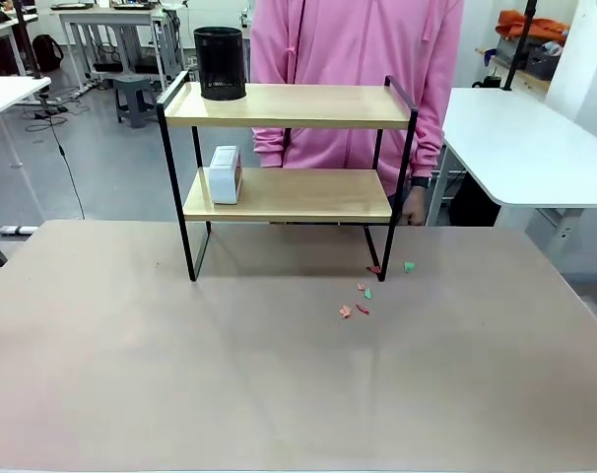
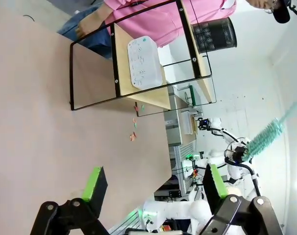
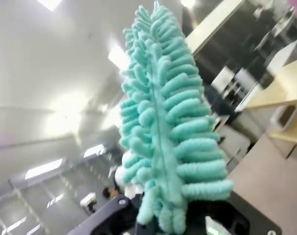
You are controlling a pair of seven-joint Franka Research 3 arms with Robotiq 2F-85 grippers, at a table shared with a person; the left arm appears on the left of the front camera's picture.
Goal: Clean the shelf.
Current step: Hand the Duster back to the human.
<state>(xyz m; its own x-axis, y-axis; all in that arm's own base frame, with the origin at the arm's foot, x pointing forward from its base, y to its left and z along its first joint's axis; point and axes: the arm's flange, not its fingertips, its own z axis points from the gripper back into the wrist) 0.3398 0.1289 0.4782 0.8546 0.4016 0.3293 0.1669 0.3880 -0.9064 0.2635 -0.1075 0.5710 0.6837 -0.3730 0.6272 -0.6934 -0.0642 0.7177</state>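
Right gripper holds a duster; left gripper wide and empty.

My right gripper (image 3: 163, 223) is clamped on the base of a teal chenille duster (image 3: 163, 122), which points up toward the ceiling lights. My left gripper (image 2: 153, 188) has its green pads spread wide with nothing between them, above the tan tabletop (image 1: 180, 374). The shelf (image 1: 289, 148) stands at the far side of that tabletop, in front of a person in a pink top (image 1: 358, 59). A black mesh cup (image 1: 220, 63) sits on its upper board, a white box (image 1: 225, 174) on the lower. Small red and green scraps (image 1: 363, 296) lie on the tabletop near its front right leg.
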